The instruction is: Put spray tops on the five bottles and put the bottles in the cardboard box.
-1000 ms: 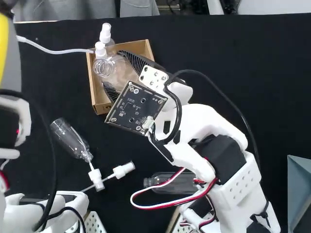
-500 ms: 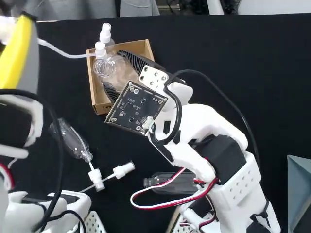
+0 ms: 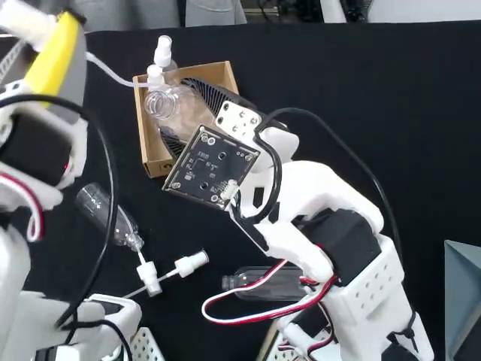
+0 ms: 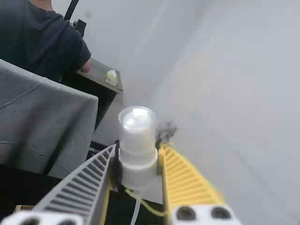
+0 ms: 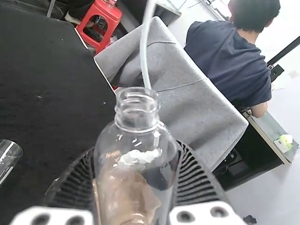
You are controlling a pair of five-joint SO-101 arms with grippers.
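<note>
Right pincer [image 5: 138,157] round uncapped bottle [image 5: 137,112], tube [image 5: 145,47] beside mouth.

Both arms up, each gripper clamped on one item.
The left arm [image 3: 45,143] stands along the left edge of the high view, with the left gripper [image 3: 45,34] in the upper left corner. In the left wrist view its grey and yellow fingers [image 4: 183,187] are closed on a spray top [image 4: 137,140]. The right arm [image 3: 323,233] runs from lower right toward upper centre-left, wrist board [image 3: 211,168] facing the camera. The right gripper [image 3: 173,105] sits beyond it. In the right wrist view its black ribbed fingers [image 5: 197,173] pinch a clear bottle [image 5: 136,145] from both sides.
</note>
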